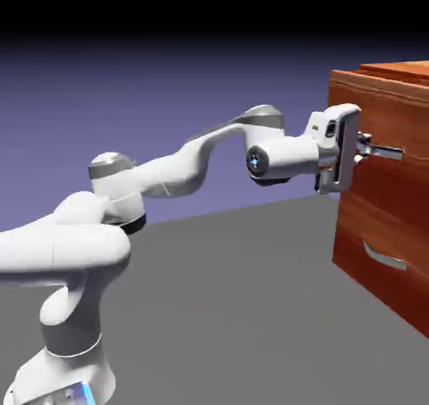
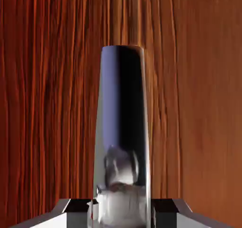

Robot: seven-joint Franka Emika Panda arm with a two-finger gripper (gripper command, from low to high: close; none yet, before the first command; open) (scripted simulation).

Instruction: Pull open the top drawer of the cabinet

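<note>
Exterior view: a white robot arm reaches right, its claw [image 1: 363,148] at the silver handle [image 1: 387,153] of the cabinet's [image 1: 377,194] top drawer [image 1: 390,131], above the lower handle [image 1: 385,258].

Hand view: the claw [image 2: 121,213] is clamped on the silver handle, before reddish-brown wood.

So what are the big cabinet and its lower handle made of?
The cabinet looks like glossy reddish-brown wood, or a wood-look finish, given its streaky grain. The lower drawer's curved handle seems to be smooth silver metal, judging by its pale sheen, though coated plastic is possible.
</note>
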